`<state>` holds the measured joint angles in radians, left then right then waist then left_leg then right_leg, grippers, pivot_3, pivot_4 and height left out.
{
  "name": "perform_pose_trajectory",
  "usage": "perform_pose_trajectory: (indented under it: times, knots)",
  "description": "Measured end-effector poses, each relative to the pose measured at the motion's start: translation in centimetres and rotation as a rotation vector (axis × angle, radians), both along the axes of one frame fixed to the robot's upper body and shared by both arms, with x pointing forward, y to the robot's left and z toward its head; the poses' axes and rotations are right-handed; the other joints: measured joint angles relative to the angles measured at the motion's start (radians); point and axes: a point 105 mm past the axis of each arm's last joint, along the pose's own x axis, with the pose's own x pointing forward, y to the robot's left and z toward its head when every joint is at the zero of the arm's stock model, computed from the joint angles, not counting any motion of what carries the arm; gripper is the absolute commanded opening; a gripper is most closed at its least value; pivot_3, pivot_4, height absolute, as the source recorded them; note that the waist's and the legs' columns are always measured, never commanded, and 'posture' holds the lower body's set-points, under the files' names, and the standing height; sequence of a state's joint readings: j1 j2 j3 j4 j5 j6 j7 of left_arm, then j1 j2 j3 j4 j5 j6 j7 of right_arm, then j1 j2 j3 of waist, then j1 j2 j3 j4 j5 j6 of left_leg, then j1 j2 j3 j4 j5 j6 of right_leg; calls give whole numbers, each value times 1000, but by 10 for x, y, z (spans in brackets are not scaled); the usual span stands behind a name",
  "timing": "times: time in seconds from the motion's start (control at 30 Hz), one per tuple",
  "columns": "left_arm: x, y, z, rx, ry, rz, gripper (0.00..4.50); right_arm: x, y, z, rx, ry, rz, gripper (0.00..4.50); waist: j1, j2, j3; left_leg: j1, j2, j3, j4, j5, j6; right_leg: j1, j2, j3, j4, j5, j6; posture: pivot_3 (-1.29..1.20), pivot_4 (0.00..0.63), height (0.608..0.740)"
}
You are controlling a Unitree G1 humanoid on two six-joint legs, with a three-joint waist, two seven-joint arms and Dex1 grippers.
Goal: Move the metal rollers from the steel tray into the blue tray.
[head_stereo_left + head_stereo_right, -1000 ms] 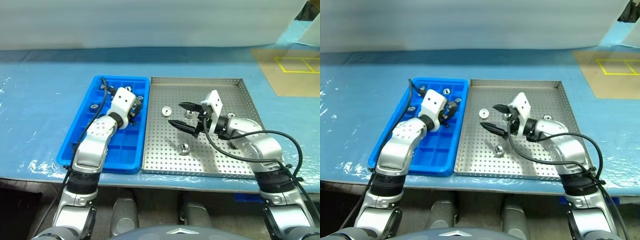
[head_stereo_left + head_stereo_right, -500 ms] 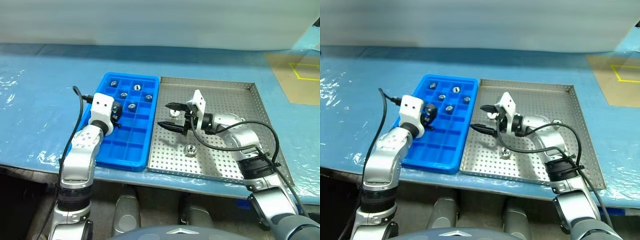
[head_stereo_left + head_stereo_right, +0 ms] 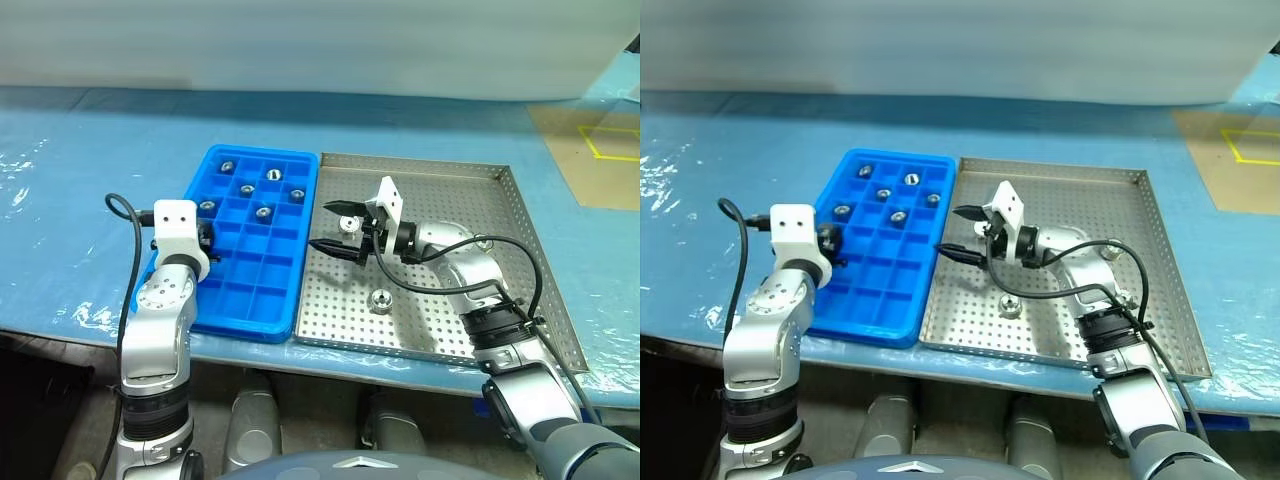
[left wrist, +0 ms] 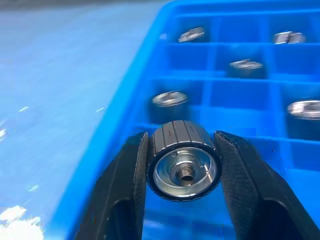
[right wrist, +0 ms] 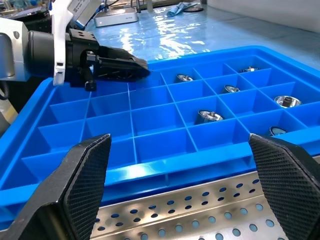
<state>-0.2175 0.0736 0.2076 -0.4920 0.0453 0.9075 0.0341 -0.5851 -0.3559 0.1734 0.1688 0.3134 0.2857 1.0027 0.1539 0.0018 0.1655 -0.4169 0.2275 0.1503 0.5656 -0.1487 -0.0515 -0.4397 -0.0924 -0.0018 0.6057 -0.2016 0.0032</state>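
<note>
The blue tray [image 3: 240, 328] lies left of the steel tray [image 3: 335, 305], with their rims touching. Several metal rollers [image 3: 263, 212] sit in the blue tray's far compartments. My left gripper [image 3: 205, 240] hovers over the tray's left edge, shut on one roller [image 4: 184, 167] whose ribbed rim sits between the fingers. My right gripper [image 3: 322, 226] is open above the steel tray's left side and points toward the blue tray, holding nothing. One roller [image 3: 380, 299] lies on the perforated floor near the front. Another roller [image 3: 346, 224] lies just behind the right fingers.
Both trays rest on a table covered in blue plastic film [image 3: 90, 190]. A brown surface with yellow tape lines [image 3: 600, 150] lies at the far right. A black cable [image 3: 510, 250] loops off my right arm over the steel tray.
My left gripper has carried its roller leftward from the blue tray's middle to its left edge. The right gripper has edged slightly toward the blue tray. The camera view has shifted too.
</note>
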Motion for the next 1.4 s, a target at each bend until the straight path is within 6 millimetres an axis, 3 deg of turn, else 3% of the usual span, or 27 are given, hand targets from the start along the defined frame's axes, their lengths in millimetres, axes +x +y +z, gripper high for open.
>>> perform_pose_trajectory:
  times: [0.2, 0.53, 0.77, 1.03, 1.13, 1.23, 1.4]
  knots:
    - [-7, 6, -3, -21, 15, 62, 1708, 2, 1, 0, -7, -14, 1, 4500, 1, 0, 0, -1, 0, -1, 0, 0, 0, 0, 0, -1, 0, 0, 0, 295, 150, 740]
    - [-24, -10, -9, -69, 73, 23, 1708, 5, 1, -4, -20, -15, 2, 4500, 3, -1, 0, -1, 1, -1, 0, 0, 0, 0, 0, -2, 0, 0, 0, 310, 150, 740]
    - [-36, -6, -15, -75, 107, 79, 1708, 6, 2, -6, -18, -15, 8, 4500, 5, -1, 0, -1, 1, -1, 0, 0, 0, 0, 0, -3, 0, 0, 0, 318, 150, 740]
    - [-27, 0, -15, -73, 119, 90, 4451, 6, 5, -5, -22, -22, 14, 4500, 4, -1, 0, -1, 1, -1, 1, 0, 0, 0, 1, -4, 0, 0, 0, 303, 150, 740]
    - [-23, 2, -11, -55, 105, 54, 4485, 7, 3, -5, -23, -23, 6, 4500, 3, -1, 0, -1, 2, -1, 1, 0, 0, 0, 1, -4, 0, 0, 0, 288, 150, 740]
    - [-10, -5, 8, -20, 19, -47, 4485, 10, 0, -3, -16, -22, -20, 4500, 5, -1, 0, -1, 2, -1, 1, 0, 0, 0, 1, -4, 0, 0, 0, 276, 150, 740]
    - [19, -39, 31, 69, -111, -297, 4485, 10, -8, 11, 52, -18, -88, 4500, 15, -1, 0, -1, 0, -1, 1, 0, 0, 0, 1, -3, 0, 0, 0, 225, 150, 740]
